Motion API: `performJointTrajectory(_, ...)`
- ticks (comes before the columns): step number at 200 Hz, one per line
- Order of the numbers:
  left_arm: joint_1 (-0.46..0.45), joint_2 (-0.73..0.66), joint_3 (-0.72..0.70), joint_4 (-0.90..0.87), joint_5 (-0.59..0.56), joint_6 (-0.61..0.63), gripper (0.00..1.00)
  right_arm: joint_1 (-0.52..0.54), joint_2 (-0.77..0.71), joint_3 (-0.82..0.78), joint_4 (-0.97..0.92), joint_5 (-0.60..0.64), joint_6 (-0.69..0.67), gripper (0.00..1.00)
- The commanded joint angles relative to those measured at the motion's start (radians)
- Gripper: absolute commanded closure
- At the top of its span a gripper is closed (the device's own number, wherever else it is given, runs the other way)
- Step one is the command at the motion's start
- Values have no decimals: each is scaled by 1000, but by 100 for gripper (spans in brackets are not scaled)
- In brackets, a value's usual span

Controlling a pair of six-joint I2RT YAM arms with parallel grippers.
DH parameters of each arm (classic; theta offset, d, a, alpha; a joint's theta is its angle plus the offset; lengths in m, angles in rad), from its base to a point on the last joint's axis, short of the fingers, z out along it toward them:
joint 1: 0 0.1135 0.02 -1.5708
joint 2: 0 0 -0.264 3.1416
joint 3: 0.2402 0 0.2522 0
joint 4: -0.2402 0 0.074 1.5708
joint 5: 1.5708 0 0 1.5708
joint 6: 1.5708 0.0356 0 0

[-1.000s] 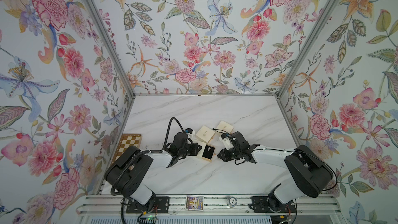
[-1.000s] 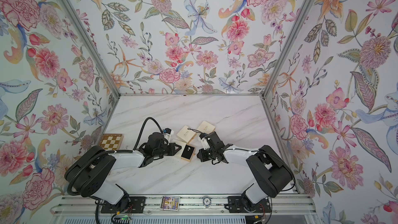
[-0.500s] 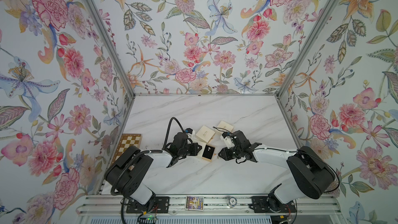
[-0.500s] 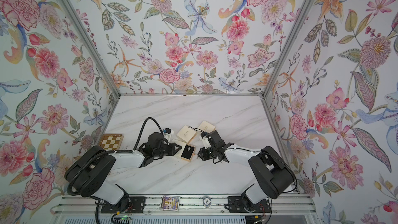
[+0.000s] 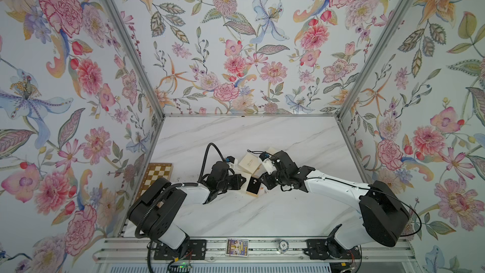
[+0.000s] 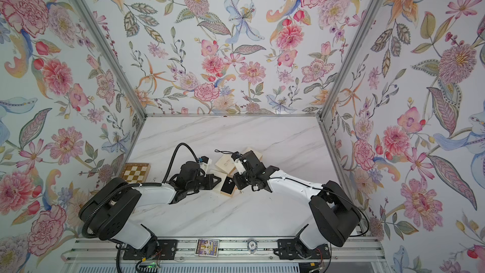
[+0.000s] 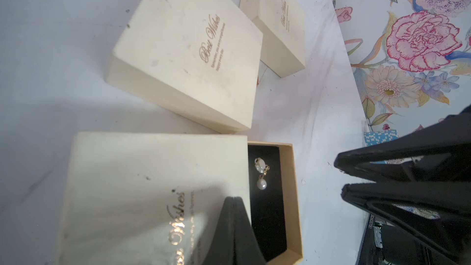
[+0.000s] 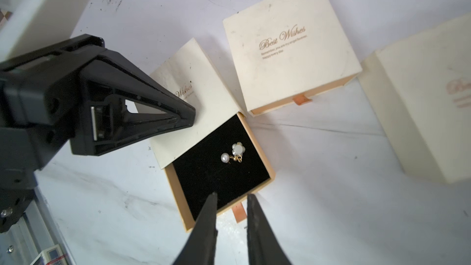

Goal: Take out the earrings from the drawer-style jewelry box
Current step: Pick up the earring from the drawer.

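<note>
Surface: white marble table (image 5: 236,132), floral walls on three sides.
Earrings (image 8: 235,152): a flower-shaped piece and a round pearl on gold fittings, lying together on the black lining of the drawer (image 8: 216,182).
Position: drawer stands partly out of its cream sleeve (image 8: 193,98), midway between the table's side edges, nearer the front edge.
Left gripper (image 8: 189,118): closed, tips against the sleeve's top.
Right gripper (image 8: 232,195): narrow gap, empty, over the drawer's front wall beside the copper tab (image 8: 239,214).
Other boxes (image 8: 290,44): closed, lying toward the back edge.
</note>
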Motion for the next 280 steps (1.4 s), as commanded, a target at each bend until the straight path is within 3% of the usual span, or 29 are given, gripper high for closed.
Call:
performJointTrajectory(1,7,41,-51,-193,-39,-6,100,16,50,42,-57,50,-53,78)
performJointTrajectory(90,8,42,-51,-193,-38,-3,100,52,176,117,-48,19,15,81)
performJointTrajectory(280,6,47,-65,-178,-38,-9,100,66,238,139,-25,26,37,78)
